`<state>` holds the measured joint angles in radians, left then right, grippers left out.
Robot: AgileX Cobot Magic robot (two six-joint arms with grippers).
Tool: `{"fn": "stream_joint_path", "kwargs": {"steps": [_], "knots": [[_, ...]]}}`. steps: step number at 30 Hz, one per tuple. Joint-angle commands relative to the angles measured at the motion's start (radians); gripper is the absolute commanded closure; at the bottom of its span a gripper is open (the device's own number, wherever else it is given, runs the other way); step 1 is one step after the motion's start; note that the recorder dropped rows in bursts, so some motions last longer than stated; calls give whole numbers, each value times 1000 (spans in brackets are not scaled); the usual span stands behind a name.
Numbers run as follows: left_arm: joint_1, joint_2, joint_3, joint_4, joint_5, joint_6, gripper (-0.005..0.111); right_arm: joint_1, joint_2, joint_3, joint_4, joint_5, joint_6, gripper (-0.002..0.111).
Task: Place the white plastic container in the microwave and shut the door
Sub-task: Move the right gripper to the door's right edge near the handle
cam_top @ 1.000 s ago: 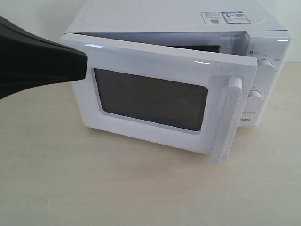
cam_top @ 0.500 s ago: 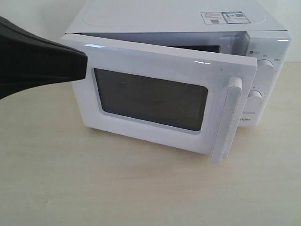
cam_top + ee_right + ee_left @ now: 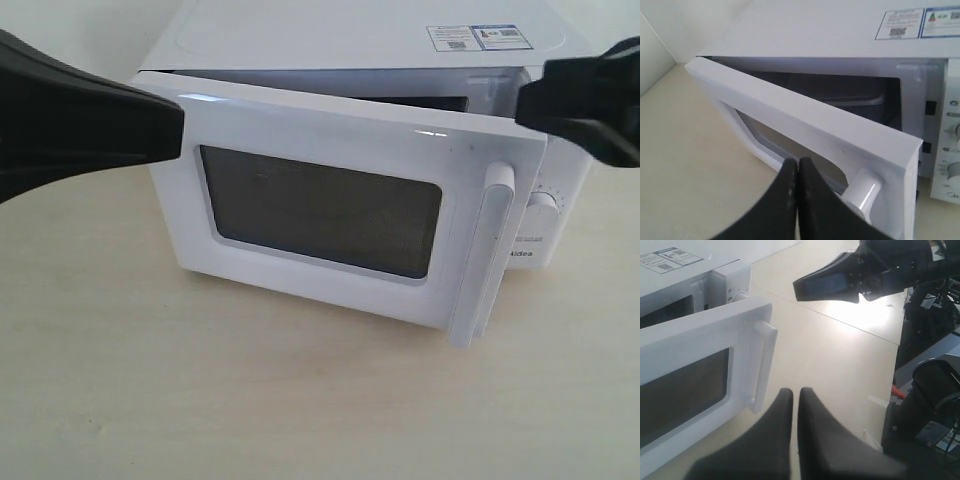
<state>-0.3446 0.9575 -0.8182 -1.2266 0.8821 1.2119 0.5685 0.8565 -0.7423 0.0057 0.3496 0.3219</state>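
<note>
Door [image 3: 320, 130] of the Midea microwave [image 3: 330, 35] stands ajar, hinged on the left of my exterior view, with its long handle [image 3: 484, 255] out in front of the lower dial [image 3: 545, 203]. My left gripper [image 3: 794, 392] has its fingers pressed together on nothing, its tip well out in front of the door. My right gripper [image 3: 797, 162] is likewise closed and empty, hanging off the handle end without touching. Through the gap I see a pale rim [image 3: 860, 98] inside the cavity, but I cannot tell whether it is the white plastic container.
</note>
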Motion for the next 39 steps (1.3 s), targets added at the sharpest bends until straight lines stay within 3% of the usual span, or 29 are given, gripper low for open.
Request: {"fn": "stream_joint_path", "kwargs": {"steps": [1, 8, 16, 24, 39], "knots": [[-5, -8, 5, -11, -2, -7, 102, 1, 78, 5, 23, -46, -2, 108], [-5, -8, 5, -11, -4, -7, 102, 18, 153, 5, 83, -98, -2, 108], [-5, -8, 5, -11, -4, -7, 102, 175, 297, 5, 75, -290, -2, 108], [-5, -8, 5, -11, -4, -7, 102, 169, 412, 5, 61, -370, -50, 108], [-5, -8, 5, -11, -2, -7, 102, 149, 408, 5, 62, -403, -97, 108]]}}
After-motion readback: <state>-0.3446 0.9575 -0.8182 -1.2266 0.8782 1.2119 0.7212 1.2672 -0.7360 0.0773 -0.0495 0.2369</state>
